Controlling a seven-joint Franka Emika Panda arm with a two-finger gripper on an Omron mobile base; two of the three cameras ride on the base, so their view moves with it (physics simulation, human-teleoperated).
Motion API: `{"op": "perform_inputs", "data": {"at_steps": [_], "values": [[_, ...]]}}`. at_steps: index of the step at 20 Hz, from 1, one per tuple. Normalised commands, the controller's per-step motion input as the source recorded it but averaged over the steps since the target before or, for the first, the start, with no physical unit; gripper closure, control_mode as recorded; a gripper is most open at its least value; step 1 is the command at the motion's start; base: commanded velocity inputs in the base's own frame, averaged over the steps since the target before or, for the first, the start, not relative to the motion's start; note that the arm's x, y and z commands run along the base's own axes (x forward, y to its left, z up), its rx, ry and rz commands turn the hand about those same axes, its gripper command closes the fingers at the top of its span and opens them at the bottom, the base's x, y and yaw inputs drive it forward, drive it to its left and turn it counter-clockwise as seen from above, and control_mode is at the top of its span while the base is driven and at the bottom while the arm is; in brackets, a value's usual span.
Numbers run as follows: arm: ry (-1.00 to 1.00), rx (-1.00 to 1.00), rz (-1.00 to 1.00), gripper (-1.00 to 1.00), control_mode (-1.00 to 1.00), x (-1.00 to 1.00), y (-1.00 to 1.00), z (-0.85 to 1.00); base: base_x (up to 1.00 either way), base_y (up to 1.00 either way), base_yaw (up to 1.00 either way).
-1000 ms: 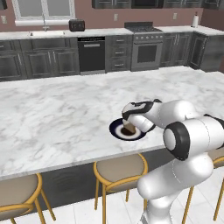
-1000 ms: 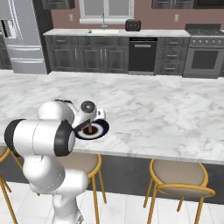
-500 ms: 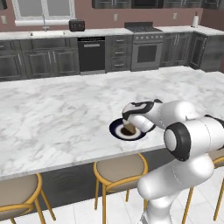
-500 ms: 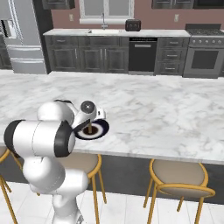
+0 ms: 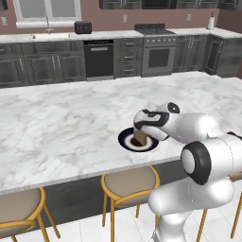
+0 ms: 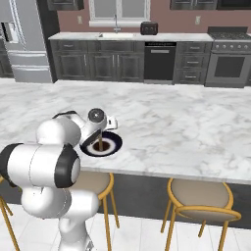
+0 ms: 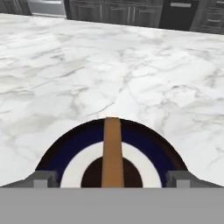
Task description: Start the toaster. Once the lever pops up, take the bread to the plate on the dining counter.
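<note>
The plate [image 5: 125, 140] [image 6: 114, 145], navy-rimmed with a white ring round a dark brown centre [image 7: 65, 153], lies near the front edge of the dining counter [image 5: 61, 123] [image 6: 186, 122]. The bread [image 5: 140, 138] [image 6: 100, 144] stands on edge on the plate's centre, a thin brown strip [image 7: 112, 148] in the hand view. My gripper [image 5: 142, 133] [image 6: 100, 139] [image 7: 112, 179] slants forward and down over it, open, with its fingertips [image 7: 43, 179] far out on either side of the slice and not touching it. The black toaster [image 5: 83, 27] [image 6: 148, 28] sits on the back worktop by the sink.
Yellow-legged stools [image 5: 130, 182] [image 6: 198, 193] stand under the counter's front edge beside my base. Dark cabinets, a dishwasher [image 5: 99, 59] and a stove [image 5: 158, 52] line the far wall. A steel fridge [image 6: 24, 44] is at the far left.
</note>
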Motion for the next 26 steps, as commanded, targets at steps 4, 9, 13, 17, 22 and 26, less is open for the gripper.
{"op": "perform_inputs", "data": {"at_steps": [4,9,13,17,22,26], "values": [[0.09,0.00,0.00,-1.00,-1.00,-0.16,0.00,0.70,0.00,0.00,0.00],[0.11,0.00,-0.01,-1.00,-1.00,-0.59,0.01,0.65,0.00,0.00,0.00],[0.09,0.00,-0.07,-1.00,-1.00,-0.57,0.03,0.67,0.00,0.00,0.00],[0.06,0.00,-0.14,-1.00,-1.00,-0.84,0.02,0.59,0.00,0.00,0.00],[0.01,0.00,-0.11,-1.00,-1.00,-0.85,0.02,0.29,0.00,0.00,0.00],[0.00,0.00,-0.05,-1.00,-1.00,-0.83,0.00,0.04,0.00,0.00,0.00]]}}
